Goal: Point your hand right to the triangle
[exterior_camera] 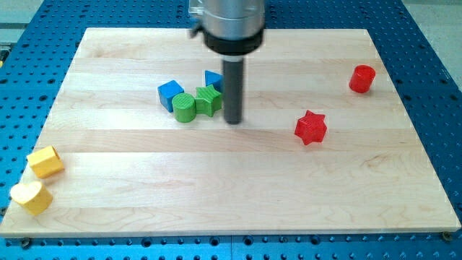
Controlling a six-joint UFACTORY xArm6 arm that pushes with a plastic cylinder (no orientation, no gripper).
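My tip (232, 120) rests on the wooden board (245, 180), just right of a cluster of blocks near the view's top centre. The cluster holds a blue cube (170, 94), a green cylinder (184, 107), a green star-like block (208, 100) and a blue block (213, 78) that looks triangular and is partly hidden behind my rod. The tip stands right next to the green star-like block; whether they touch I cannot tell. The blue triangular block lies just up and left of the tip.
A red star (311, 128) lies right of the tip. A red cylinder (362, 79) sits near the view's top right. A yellow block (45, 162) and a yellow heart-like block (31, 196) lie at the bottom left edge.
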